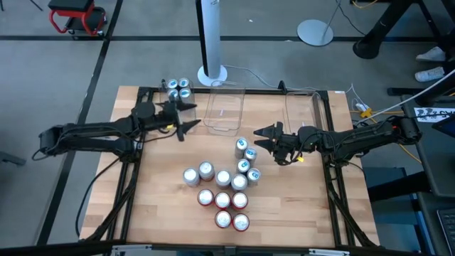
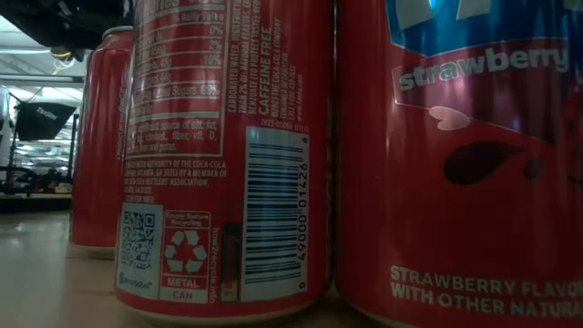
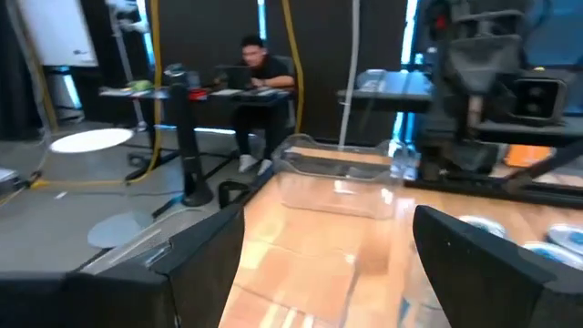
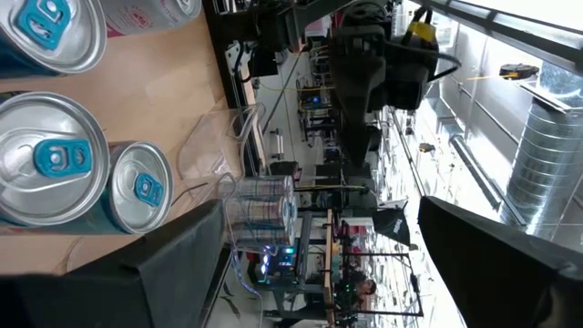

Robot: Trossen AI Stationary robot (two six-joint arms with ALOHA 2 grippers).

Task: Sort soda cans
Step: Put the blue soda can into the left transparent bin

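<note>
Left gripper (image 1: 186,118) is seen at the far left of the tabletop (image 1: 163,206), jaws spread and empty, just beside four teal cans (image 1: 178,89) grouped at the far corner.

Left tub (image 1: 225,110): the four teal cans seen inside. Main cluster of soda cans (image 1: 224,188) stands mid-tabletop, unsorted (teal, silver, red mixed).

Right tub (image 1: 301,108): bare. Right gripper (image 1: 261,137) hovers near the teal cans at the cluster's upper edge, jaws released.

Step judged: between picks. Next, a teal can is to be straddled squarely without neighbours being knocked.
</note>
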